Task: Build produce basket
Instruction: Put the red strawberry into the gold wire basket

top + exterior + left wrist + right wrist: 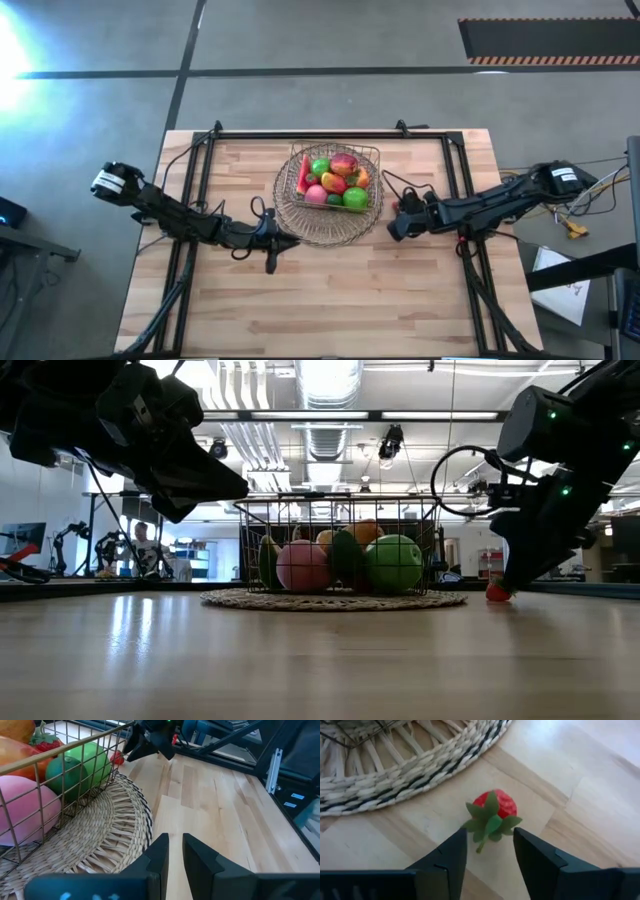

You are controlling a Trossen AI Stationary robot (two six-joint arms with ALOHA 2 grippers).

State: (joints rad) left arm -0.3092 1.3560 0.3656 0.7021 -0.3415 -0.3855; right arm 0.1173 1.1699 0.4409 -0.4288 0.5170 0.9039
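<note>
Strawberry lies just ahead of right end effector.

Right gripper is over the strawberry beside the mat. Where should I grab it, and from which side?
Grip the strawberry across its red body, coming from above: it lies on bare wood clear of the woven mat, green leaves toward the open right gripper.

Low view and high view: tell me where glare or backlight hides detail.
Low view: bright ceiling lights behind leave both arms as dark silhouettes, while the basket and produce stay readable. High view: strong glare washes out the floor at the upper left corner; the table is evenly lit.
</note>
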